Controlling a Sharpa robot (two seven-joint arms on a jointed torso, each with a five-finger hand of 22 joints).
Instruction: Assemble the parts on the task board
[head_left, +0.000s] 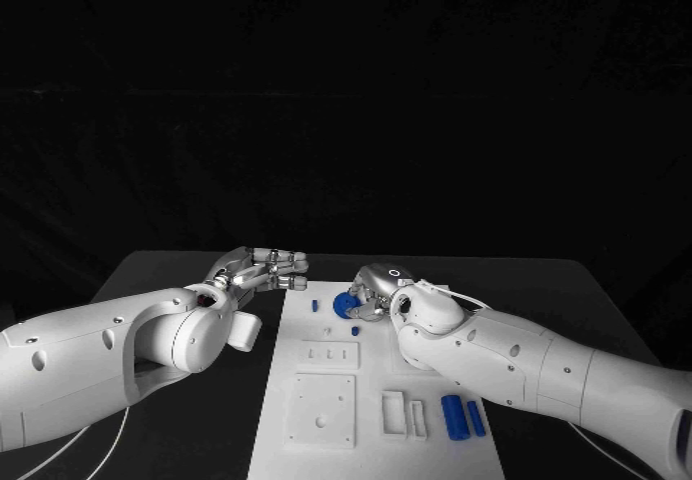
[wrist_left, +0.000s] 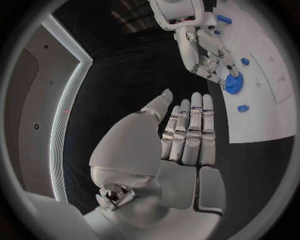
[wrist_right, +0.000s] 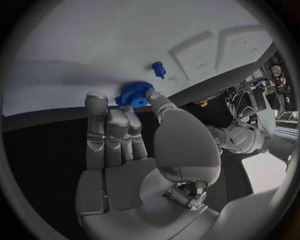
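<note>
1. A black table stood in front of me. Its top was matte and dark, and its far edge ran straight across under a black backdrop.
2. The table's far left corner was rounded. The bare top looked a little greyer there than the darkness behind it.
3. A thin white cable trailed across the near left part of the table in a loose curve.
4. Another thin white cable showed low on the near right side.

gear on the task board's far end; two cylinders near its right edge.
</note>
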